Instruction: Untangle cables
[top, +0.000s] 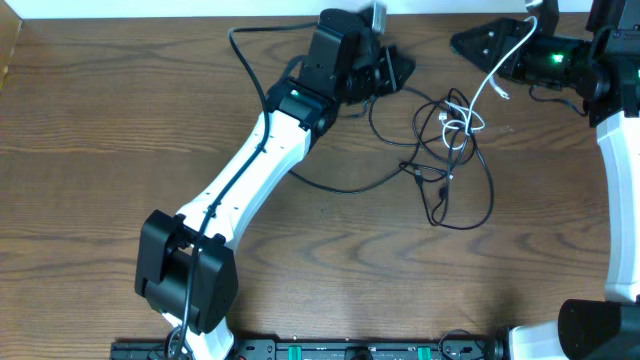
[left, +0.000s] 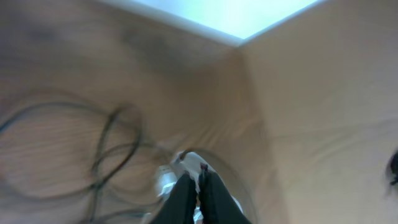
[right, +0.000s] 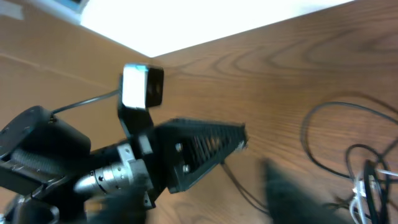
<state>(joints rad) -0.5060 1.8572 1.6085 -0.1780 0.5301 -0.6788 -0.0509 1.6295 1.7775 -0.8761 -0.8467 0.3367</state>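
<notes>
Cables (top: 450, 150) lie right and nearer of left pincer (top: 398, 70), clamped shut, hold unclear; right pincer (top: 470, 42) similarly close, opening unclear.

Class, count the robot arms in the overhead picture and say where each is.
2. The left arm reaches diagonally from the lower left to the top centre. The right arm runs up the right edge to the top right corner. None seems hidden.
</notes>
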